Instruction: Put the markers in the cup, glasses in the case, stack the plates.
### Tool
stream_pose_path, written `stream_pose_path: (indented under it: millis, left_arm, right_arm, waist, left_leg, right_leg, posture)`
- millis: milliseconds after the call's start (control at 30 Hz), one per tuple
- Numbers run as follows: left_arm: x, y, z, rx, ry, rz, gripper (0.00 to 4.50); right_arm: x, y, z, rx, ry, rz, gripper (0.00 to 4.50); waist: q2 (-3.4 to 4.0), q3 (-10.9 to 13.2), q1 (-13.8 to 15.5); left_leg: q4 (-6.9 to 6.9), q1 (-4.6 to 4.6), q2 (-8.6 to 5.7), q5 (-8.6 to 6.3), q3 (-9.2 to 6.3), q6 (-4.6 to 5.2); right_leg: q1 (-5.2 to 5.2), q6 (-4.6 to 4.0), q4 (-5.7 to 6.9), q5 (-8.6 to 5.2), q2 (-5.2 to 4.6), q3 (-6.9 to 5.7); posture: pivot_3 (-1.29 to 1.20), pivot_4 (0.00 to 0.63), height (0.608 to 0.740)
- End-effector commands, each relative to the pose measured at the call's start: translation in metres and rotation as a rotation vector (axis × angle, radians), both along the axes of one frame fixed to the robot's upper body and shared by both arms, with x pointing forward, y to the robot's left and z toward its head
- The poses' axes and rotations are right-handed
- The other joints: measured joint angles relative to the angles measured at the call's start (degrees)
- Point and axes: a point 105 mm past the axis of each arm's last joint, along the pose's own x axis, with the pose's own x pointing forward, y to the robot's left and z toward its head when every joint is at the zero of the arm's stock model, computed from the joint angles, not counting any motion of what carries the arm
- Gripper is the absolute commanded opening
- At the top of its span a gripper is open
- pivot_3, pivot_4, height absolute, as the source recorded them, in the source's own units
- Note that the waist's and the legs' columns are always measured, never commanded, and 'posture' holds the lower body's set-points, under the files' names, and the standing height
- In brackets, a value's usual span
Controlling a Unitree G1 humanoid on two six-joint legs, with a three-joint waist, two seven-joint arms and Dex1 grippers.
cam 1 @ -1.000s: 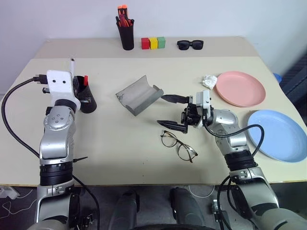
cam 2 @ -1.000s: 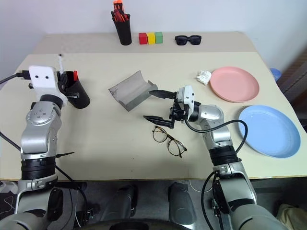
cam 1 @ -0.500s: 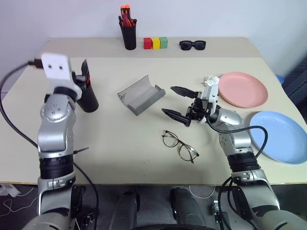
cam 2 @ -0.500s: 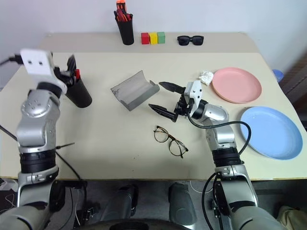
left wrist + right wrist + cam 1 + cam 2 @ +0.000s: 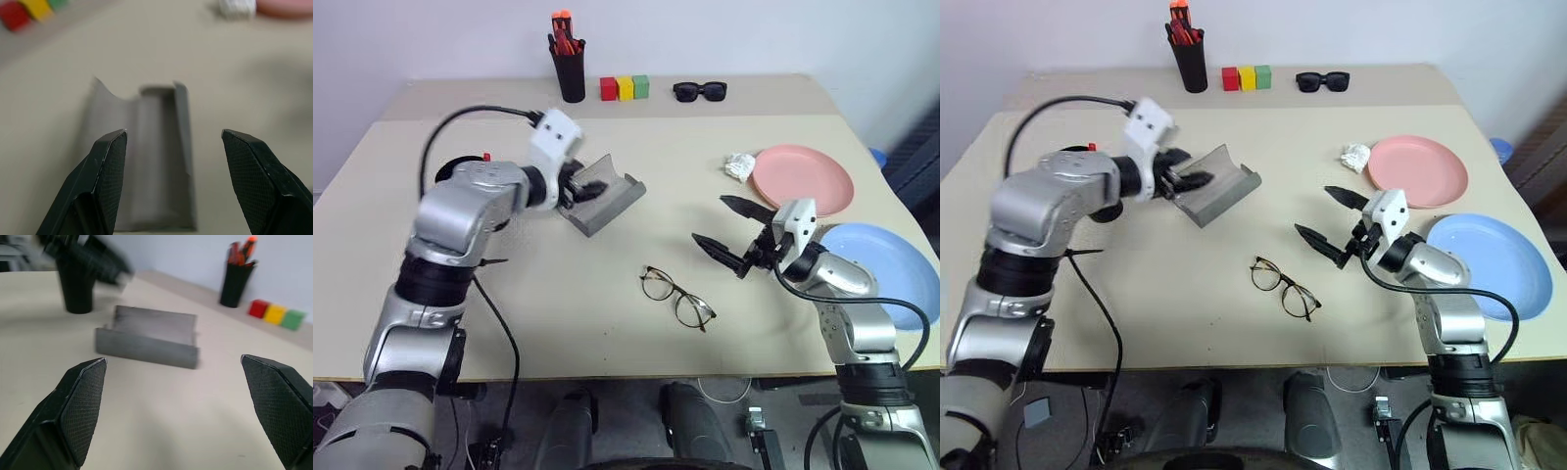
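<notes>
The grey case (image 5: 604, 195) lies open in the middle of the table. My left gripper (image 5: 585, 188) hovers at its left end, open and empty; the left wrist view shows the case (image 5: 146, 171) between the two fingers. The wire-rimmed glasses (image 5: 677, 299) lie nearer the front edge. To their right, my right gripper (image 5: 727, 233) is wide open, holds nothing and points toward the case. The black cup (image 5: 76, 291) stands behind my left arm, and a red marker cap (image 5: 485, 156) pokes out there. The pink plate (image 5: 803, 181) and blue plate (image 5: 886, 279) lie apart at the right.
At the back of the table stand a black pen holder with orange-red pens (image 5: 571, 69), three coloured blocks (image 5: 625, 88) and black sunglasses (image 5: 699, 91). A crumpled white paper (image 5: 740, 165) lies beside the pink plate. The blue plate reaches the table's right edge.
My left arm swung right from the cup to the case, its gripper open. My right gripper drew back to the right, away from the case and glasses, still open.
</notes>
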Motion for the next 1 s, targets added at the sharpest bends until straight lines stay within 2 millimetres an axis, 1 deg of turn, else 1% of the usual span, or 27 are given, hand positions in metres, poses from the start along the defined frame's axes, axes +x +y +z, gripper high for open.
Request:
stream_pose_path:
  millis: [33,167,267,367,400,500,533,633,800,867,900,1000]
  left_arm:
    - [0.004,-0.006,-0.008,0.063,0.050,0.009,3.14]
    - [0.009,-0.012,-0.032,0.139,0.117,0.041,3.14]
    - [0.013,-0.020,-0.043,0.159,0.138,0.049,3.14]
    - [0.016,-0.034,-0.049,0.164,0.140,0.037,2.31]
    - [0.016,-0.036,-0.049,0.164,0.139,0.035,1.87]
    - [0.018,-0.038,-0.048,0.174,0.130,0.033,0.27]
    - [0.019,-0.038,-0.047,0.178,0.126,0.029,0.02]
    - [0.020,-0.037,-0.042,0.186,0.090,0.006,0.02]
    - [0.011,-0.035,-0.035,0.229,0.035,-0.110,0.02]
    - [0.000,-0.028,-0.035,0.271,0.021,-0.225,0.02]
    - [-0.005,-0.021,-0.037,0.302,0.015,-0.275,0.02]
    - [-0.016,-0.010,-0.038,0.353,-0.012,-0.394,0.02]
  right_arm:
    - [-0.006,-0.005,0.018,0.007,-0.074,-0.032,4.50]
    - [-0.011,-0.007,0.016,0.002,-0.070,-0.044,4.50]
    - [-0.014,-0.007,0.017,0.002,-0.070,-0.055,4.50]
    - [-0.017,-0.010,0.018,-0.003,-0.072,-0.069,4.50]
    - [-0.017,-0.011,0.019,-0.002,-0.074,-0.074,4.50]
    - [-0.018,-0.012,0.022,-0.002,-0.079,-0.083,4.50]
    - [-0.018,-0.012,0.022,-0.003,-0.079,-0.084,4.50]
    - [-0.020,-0.012,0.021,-0.004,-0.077,-0.087,4.50]
    - [-0.020,-0.011,0.021,-0.004,-0.079,-0.098,4.50]
    - [-0.020,-0.012,0.020,-0.003,-0.079,-0.102,4.50]
    - [-0.020,-0.012,0.019,-0.002,-0.079,-0.103,4.50]
    - [-0.020,-0.013,0.018,-0.001,-0.078,-0.107,4.50]
  waist:
    - [-0.01,0.00,0.09]
    - [-0.02,0.01,0.39]
    - [-0.03,0.02,0.36]
    - [-0.03,0.02,0.40]
    - [-0.03,0.02,0.33]
    - [-0.03,0.02,0.19]
    - [-0.03,0.02,0.22]
    - [-0.03,0.02,0.29]
    - [-0.04,0.02,0.25]
    - [-0.03,0.02,0.16]
    - [-0.03,0.02,0.04]
    - [-0.01,0.03,0.14]
  left_leg:
    - [0.00,-0.01,0.00,0.00,0.00,0.00]
    - [0.02,-0.06,-0.01,0.00,0.00,0.00]
    - [0.04,-0.07,-0.01,0.00,0.00,0.00]
    - [0.05,-0.07,-0.01,0.00,0.00,0.00]
    - [0.05,-0.07,-0.01,0.00,0.00,0.00]
    - [0.05,-0.06,-0.01,0.00,0.00,0.01]
    - [0.04,-0.06,-0.01,0.00,0.00,0.00]
    - [0.05,-0.07,-0.01,0.00,0.00,0.01]
    - [0.03,-0.07,-0.01,0.00,0.00,0.00]
    - [0.03,-0.08,-0.01,0.00,0.00,0.00]
    - [0.01,-0.07,-0.01,0.00,0.00,0.00]
    - [-0.12,-0.01,0.01,0.00,0.03,0.00]
  right_leg:
    - [0.00,0.01,-0.01,0.00,0.00,0.00]
    - [0.01,0.03,-0.06,-0.01,-0.01,-0.01]
    - [0.00,0.03,-0.05,-0.01,-0.01,0.00]
    - [0.01,0.03,-0.05,-0.01,-0.01,0.00]
    - [0.01,0.03,-0.06,-0.01,-0.02,0.00]
    - [0.01,0.03,-0.04,-0.01,-0.01,0.00]
    - [0.01,0.03,-0.05,-0.01,-0.01,0.00]
    - [0.01,0.03,-0.06,-0.02,-0.02,0.00]
    - [0.00,0.03,-0.06,-0.01,-0.02,0.00]
    - [0.00,0.03,-0.06,-0.02,-0.02,0.00]
    - [0.00,0.03,-0.06,-0.02,-0.02,0.00]
    - [-0.04,0.01,-0.06,-0.02,-0.01,0.03]
  posture:
    - [0.00,0.150,0.740]
    - [0.00,0.150,0.740]
    - [0.00,0.150,0.740]
    - [0.00,0.150,0.740]
    - [0.00,0.150,0.740]
    - [0.00,0.150,0.740]
    - [0.00,0.150,0.740]
    - [0.00,0.150,0.740]
    - [0.00,0.150,0.740]
    - [0.00,0.150,0.740]
    - [0.00,0.150,0.740]
    - [0.00,0.150,0.740]
